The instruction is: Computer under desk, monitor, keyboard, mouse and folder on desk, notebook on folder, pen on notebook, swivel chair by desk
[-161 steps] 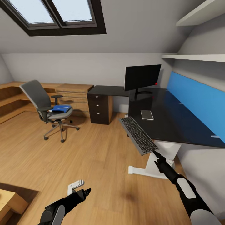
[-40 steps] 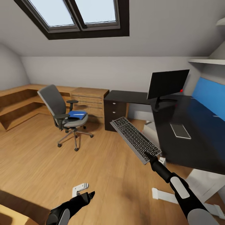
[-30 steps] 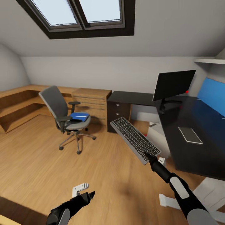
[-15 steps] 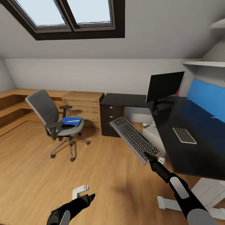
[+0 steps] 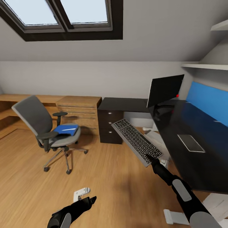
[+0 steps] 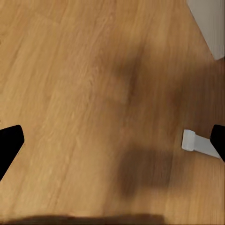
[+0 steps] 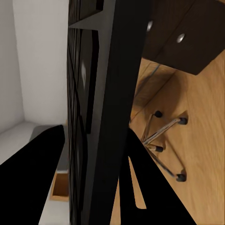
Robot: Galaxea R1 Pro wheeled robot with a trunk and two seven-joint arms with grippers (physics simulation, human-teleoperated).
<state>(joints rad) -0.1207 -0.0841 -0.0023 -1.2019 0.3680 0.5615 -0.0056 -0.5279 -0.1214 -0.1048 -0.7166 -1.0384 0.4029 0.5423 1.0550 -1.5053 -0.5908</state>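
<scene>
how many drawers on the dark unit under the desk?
3 drawers, stacked: top, middle, bottom on the dark drawer unit under the desk's far wing.

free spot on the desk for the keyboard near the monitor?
Bare desk top lies between the monitor stand and the notebook, and along the near edge facing the keyboard held in the right gripper. Nothing on it looks crowded.

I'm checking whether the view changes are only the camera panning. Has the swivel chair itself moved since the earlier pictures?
No. The swivel chair sits just as before beside the wooden drawer cabinet, with the folder on its seat; the whole view has shifted instead.
</scene>
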